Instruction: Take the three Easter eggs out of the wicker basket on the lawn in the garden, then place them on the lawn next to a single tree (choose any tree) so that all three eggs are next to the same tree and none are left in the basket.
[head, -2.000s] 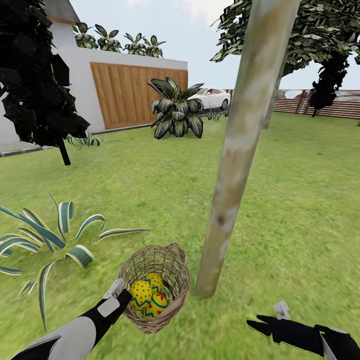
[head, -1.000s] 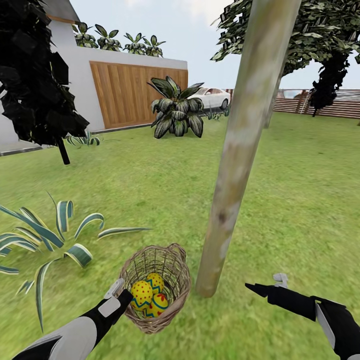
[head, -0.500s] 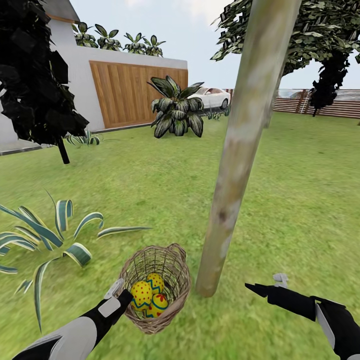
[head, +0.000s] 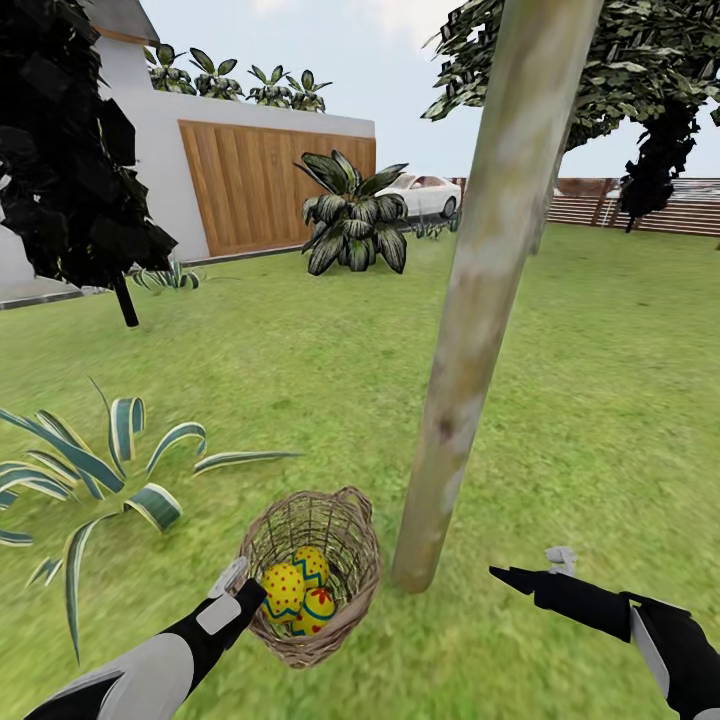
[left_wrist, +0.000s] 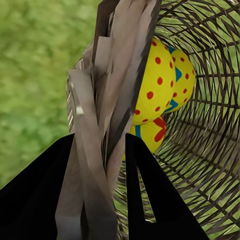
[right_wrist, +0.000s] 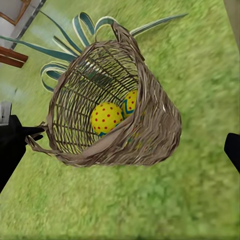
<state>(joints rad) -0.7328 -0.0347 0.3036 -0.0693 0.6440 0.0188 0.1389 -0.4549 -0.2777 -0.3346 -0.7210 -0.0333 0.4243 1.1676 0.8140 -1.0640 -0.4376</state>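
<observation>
The wicker basket (head: 350, 545) hangs tilted above the lawn (head: 600, 400), just left of the foot of the pale leaning tree (head: 465, 330). Three yellow Easter eggs (head: 284, 590) with red dots and blue zigzags lie inside it. My left gripper (head: 243, 588) is shut on the basket's near rim; in the left wrist view the rim strip passes between its black fingers (left_wrist: 42, 190), with the eggs (left_wrist: 155, 82) beyond. My right gripper (head: 528, 563) hovers open to the right of the trunk. Its wrist view faces the basket (right_wrist: 155, 130) and two eggs (right_wrist: 106, 117).
A striped agave (head: 100, 470) spreads left of the basket. A black-leaved tree (head: 70, 170) stands far left, and a broad-leaved plant (head: 352, 225), a wooden gate (head: 250, 185) and a white car (head: 425, 195) are at the back. Open grass lies right of the trunk.
My right arm has risen and reached forward toward the trunk's foot over the first second, then held still. The basket and left gripper have barely moved.
</observation>
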